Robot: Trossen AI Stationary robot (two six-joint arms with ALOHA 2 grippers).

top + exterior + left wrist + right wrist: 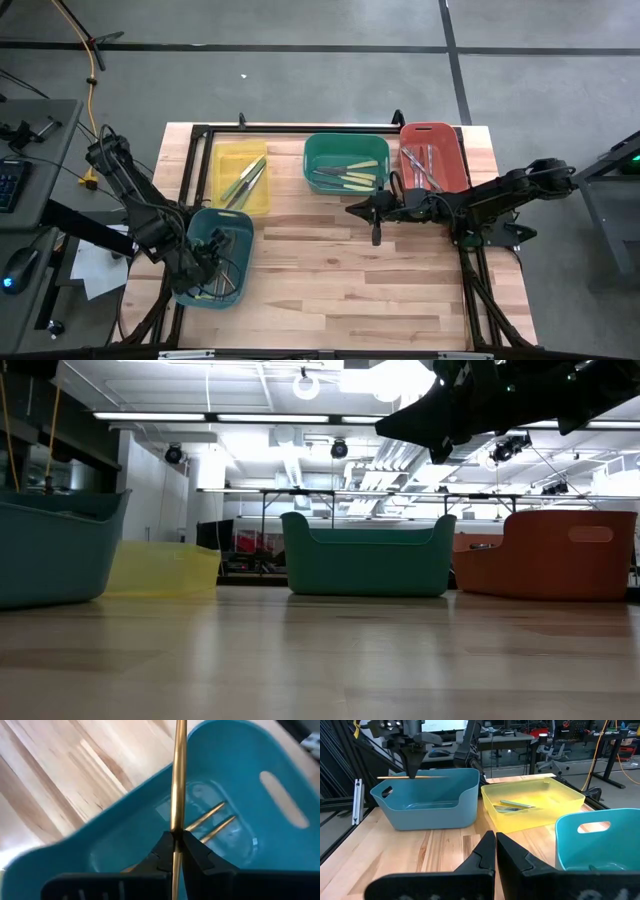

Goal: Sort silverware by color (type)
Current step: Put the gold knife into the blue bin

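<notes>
While the left gripper [176, 851] hangs over the teal bin [232, 240], fingers clamped on a gold metal utensil [178, 780], the step looks like a drop-off or lift-out here; next probably calls for a clean release or carry; its long axis lies level, crosswise to the fingers; two more lie inside; right gripper [495, 849], shut and empty, waits before the green bin [345, 150].

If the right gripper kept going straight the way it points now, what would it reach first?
Probably bare tabletop; the shut right gripper points between the light-blue bin and the yellow bin. Depth is unclear; it could clip either one.
</notes>
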